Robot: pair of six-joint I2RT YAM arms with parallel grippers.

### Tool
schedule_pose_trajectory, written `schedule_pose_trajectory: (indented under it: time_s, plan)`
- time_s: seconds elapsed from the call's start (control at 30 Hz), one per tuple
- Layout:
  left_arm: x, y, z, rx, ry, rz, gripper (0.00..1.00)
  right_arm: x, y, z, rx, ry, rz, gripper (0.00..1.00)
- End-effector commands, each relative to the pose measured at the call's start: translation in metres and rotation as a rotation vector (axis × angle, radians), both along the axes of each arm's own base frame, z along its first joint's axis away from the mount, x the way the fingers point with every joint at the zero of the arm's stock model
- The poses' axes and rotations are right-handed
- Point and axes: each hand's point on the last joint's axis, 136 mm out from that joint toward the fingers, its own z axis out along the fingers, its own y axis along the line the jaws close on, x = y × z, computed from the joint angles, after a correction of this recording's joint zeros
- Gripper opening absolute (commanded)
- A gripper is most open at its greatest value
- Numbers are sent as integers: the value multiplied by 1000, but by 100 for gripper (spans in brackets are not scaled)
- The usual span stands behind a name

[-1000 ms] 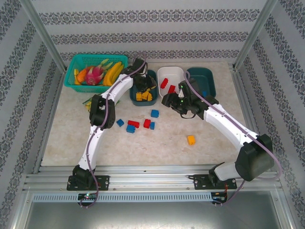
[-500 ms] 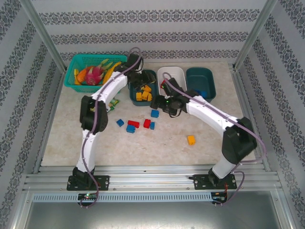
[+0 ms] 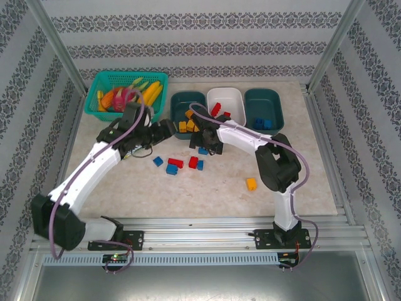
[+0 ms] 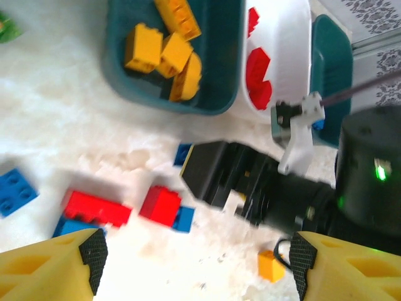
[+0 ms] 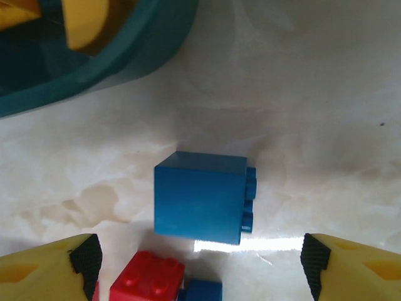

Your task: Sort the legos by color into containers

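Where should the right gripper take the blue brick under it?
Come straight down with the right gripper, which is open above it. The blue brick lies on its side, studs toward one finger. Probably turn the wrist and pinch the two smooth walls instead, minding the red brick close by.

Glossy plastic blue brick on a smooth, marble-look table (its sheen reflects light); the teal tub is shiny plastic.
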Motion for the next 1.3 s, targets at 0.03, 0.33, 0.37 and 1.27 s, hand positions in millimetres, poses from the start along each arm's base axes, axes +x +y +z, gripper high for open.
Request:
schedule_pose_trajectory:
  time_s: [0.03,0.33,0.37,1.27]
  plan:
    - [-21,17,13,-6,-57,43,79,5,1,-12,-32,16,-31,81]
    - [-35,21,13,-19,-48,45,78,10,-5,-29,-73,19,-45,53]
    - [-35,20,11,-18,-43,41,78,10,-6,-29,-76,21,-43,50]
    - [37,-134,32,-114,-97,-258,76,87,-214,103,-107,-240,-257,30]
